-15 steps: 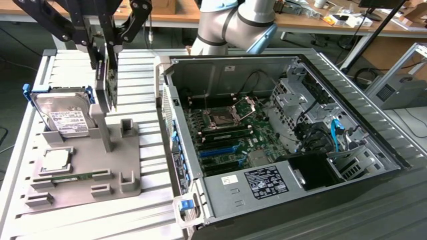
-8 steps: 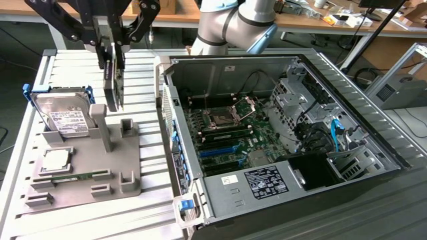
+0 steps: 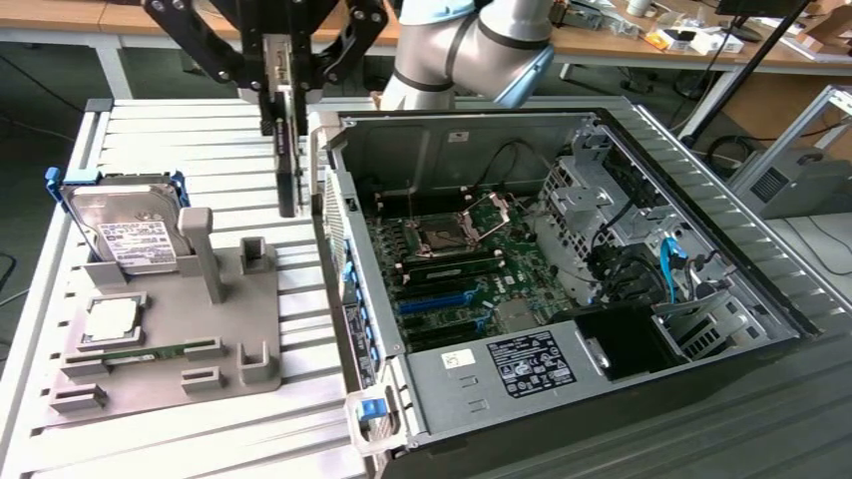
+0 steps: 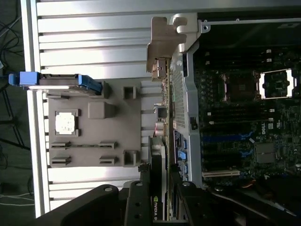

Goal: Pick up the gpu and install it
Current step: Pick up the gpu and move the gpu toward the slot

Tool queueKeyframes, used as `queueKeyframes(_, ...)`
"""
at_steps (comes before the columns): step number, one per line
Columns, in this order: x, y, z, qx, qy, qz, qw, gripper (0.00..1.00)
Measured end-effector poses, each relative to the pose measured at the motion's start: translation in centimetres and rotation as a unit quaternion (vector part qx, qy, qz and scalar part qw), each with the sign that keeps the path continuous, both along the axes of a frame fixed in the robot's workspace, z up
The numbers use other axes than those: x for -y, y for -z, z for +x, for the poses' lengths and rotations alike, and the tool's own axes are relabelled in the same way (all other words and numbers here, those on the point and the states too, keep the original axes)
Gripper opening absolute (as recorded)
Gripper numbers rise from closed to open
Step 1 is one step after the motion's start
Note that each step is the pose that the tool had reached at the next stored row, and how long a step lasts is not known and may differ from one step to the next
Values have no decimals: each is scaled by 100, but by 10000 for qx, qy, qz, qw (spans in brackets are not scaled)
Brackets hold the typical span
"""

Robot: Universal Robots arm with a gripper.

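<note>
Black fingers of the gripper [image 3: 285,60] are clamped on the top edge of the gpu [image 3: 286,150]. In the exterior view the card hangs edge-on and upright, in the air above the slatted table [image 3: 200,130]. It is just outside the case [image 3: 453,140] wall, between the case and the grey tray [image 3: 253,339]. Judging by this, pickup is done and the carry toward the case is the step in hand; the card is not yet over the board [image 3: 453,269]. Seating it would call for the card's lower edge to be lined up with one of the slots [image 3: 433,299] and its bracket end turned to the case's rear wall. The tray holds a drive [image 3: 127,235] standing in its cradle, a chip [image 3: 112,317] lying flat and a memory stick [image 3: 147,351] in a groove. Its other cradles look empty.

In the wrist view the gripper [image 4: 160,209] pinches the gpu [image 4: 157,150] from both sides, and the silver bracket [image 4: 162,44] is at the card's far end. The card runs along the case [image 4: 186,94] wall, outside it. The tray [image 4: 94,141] lies on one side with the drive [image 4: 56,81] and chip [image 4: 65,123], and the board [image 4: 244,117] is open on the other.
</note>
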State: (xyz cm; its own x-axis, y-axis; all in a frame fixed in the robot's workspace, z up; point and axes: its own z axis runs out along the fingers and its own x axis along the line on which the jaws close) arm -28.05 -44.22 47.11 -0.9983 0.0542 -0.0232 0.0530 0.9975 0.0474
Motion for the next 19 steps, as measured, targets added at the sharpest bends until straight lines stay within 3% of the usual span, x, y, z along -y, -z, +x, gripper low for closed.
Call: queueKeyframes(19, 0, 0, 877, 0, 0, 0, 10000, 27)
